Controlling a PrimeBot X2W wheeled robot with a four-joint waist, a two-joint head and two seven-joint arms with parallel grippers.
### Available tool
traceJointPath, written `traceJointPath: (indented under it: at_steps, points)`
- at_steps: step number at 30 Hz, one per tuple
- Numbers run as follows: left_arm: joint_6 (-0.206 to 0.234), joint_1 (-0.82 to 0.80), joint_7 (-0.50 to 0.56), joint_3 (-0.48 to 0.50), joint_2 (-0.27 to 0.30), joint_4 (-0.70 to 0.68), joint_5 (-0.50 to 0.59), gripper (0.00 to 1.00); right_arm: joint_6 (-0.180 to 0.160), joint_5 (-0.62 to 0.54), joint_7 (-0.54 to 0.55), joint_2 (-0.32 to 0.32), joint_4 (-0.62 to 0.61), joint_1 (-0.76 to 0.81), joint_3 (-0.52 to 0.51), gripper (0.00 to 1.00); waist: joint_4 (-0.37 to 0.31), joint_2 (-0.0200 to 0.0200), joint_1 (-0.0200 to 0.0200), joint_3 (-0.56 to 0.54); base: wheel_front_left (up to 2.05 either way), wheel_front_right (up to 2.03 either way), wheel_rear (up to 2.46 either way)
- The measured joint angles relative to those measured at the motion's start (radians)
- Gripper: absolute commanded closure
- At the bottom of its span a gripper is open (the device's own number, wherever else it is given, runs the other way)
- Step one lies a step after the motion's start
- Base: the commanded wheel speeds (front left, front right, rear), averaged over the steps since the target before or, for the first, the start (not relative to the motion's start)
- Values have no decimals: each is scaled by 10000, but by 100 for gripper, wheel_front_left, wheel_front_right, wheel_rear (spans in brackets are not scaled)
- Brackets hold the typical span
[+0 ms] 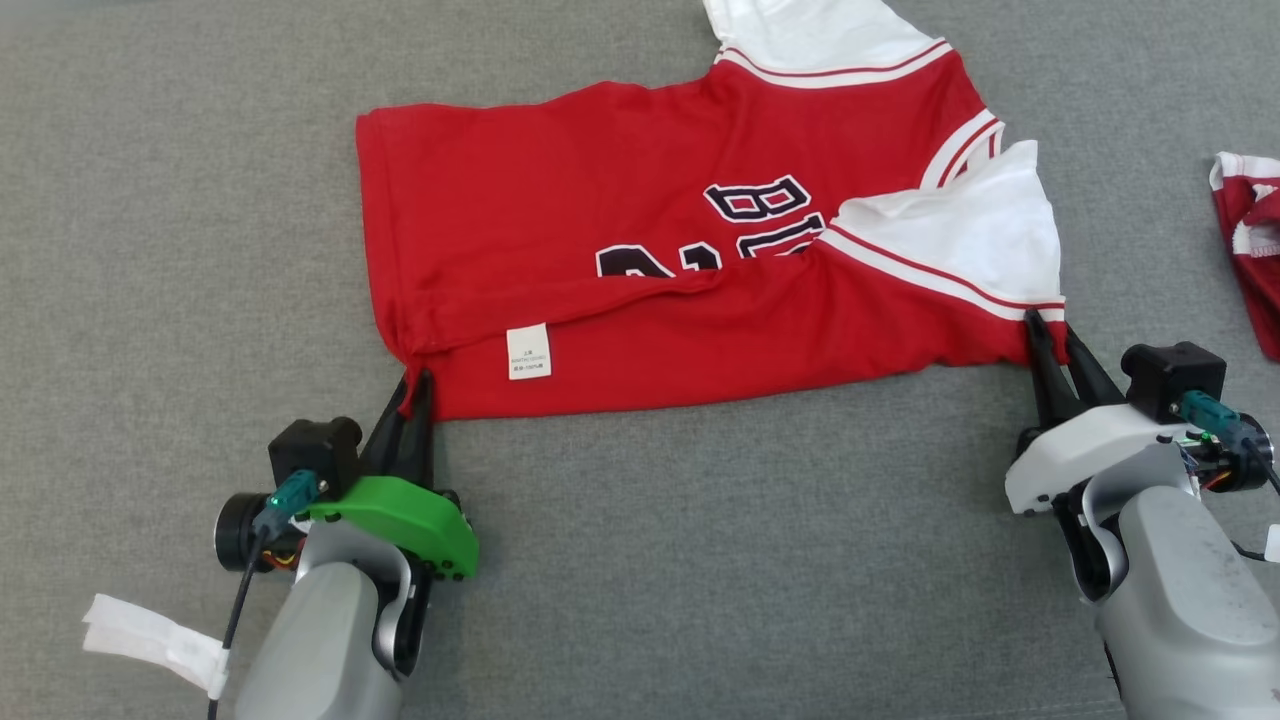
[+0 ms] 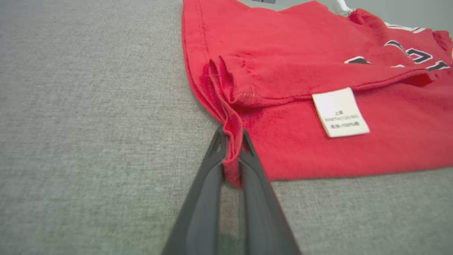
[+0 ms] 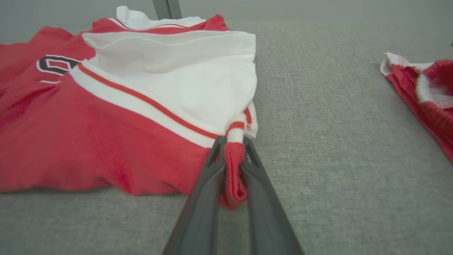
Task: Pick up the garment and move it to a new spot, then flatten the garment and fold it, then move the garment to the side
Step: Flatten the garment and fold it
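The garment (image 1: 620,240) is a red jersey with white sleeves, striped trim and dark lettering, lying on the grey surface with its near edge folded over and a white label (image 1: 528,351) showing. My left gripper (image 1: 412,385) is shut on the garment's near left hem corner; in the left wrist view the red hem (image 2: 231,148) is pinched between the two dark fingers. My right gripper (image 1: 1048,330) is shut on the near right corner by the white sleeve (image 1: 960,235); the right wrist view shows bunched red and white cloth (image 3: 233,166) clamped in my right gripper (image 3: 231,145).
A second red and white piece of clothing (image 1: 1250,240) lies at the far right edge, also seen as the crumpled cloth (image 3: 421,92). A white strip of tape (image 1: 150,640) hangs by my left forearm. The grey fabric surface (image 1: 700,560) stretches all around.
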Motion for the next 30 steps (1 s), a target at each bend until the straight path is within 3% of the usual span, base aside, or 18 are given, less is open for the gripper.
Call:
traceJointPath:
  at_steps: [7, 14, 23, 30]
  points:
    - [-13, 125, 8, 552, -19, -1407, 13, 100, 4, 1018, 8, -113, -495, -404, 104, 100, 70, 0, 0, -481, 0, 0, 0]
    - [-15, 524, 8, 938, 2, -1340, -136, 100, 6, 1950, 8, -341, -176, -489, 529, 100, 73, 0, 0, -1255, 0, 0, 0]
    - [-19, 2419, 10, 871, -38, -786, -476, 100, 10, 2976, 10, -702, -58, 1564, 1319, 100, 53, 0, 0, -2449, 0, 0, 0]
    - [127, 3571, 10, 650, -44, -686, -851, 100, 10, 3080, 10, -729, -163, 2760, 1574, 100, -7, 0, 0, -2773, 0, 0, 0]
